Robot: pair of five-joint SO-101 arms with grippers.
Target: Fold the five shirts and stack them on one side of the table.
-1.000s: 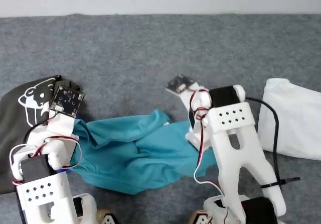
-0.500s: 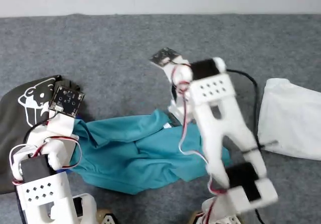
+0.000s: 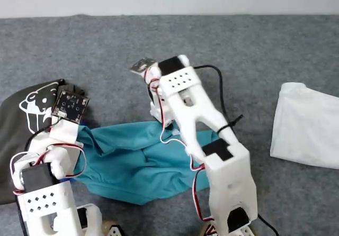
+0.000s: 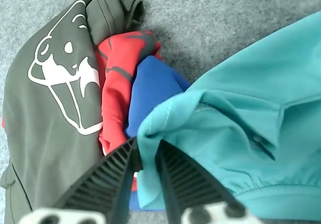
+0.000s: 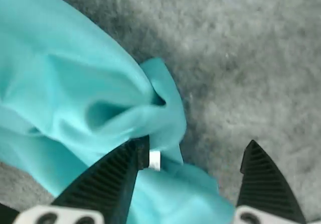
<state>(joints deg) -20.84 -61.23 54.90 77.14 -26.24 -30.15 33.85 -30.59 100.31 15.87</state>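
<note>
A crumpled teal shirt (image 3: 137, 159) lies on the grey carpet near the front. My left gripper (image 4: 146, 159) is shut on the teal shirt (image 4: 235, 133) at its left edge, beside the pile at the left. My right gripper (image 5: 193, 156) is open above the far edge of the teal shirt (image 5: 100, 108), one finger (image 5: 133, 156) touching the cloth by a white tag. The right arm (image 3: 180, 96) reaches over the shirt's far edge. A folded white shirt (image 3: 307, 125) lies at the right.
A pile at the left holds a dark shirt with a white cupcake print (image 4: 50, 93), a red shirt (image 4: 118, 83) and a blue one (image 4: 150, 91). Bare grey carpet (image 3: 238, 45) stretches across the back of the table.
The right arm has swung left and away from me, from the teal shirt's right end to its far middle edge. The left arm and the shirt have stayed still.
</note>
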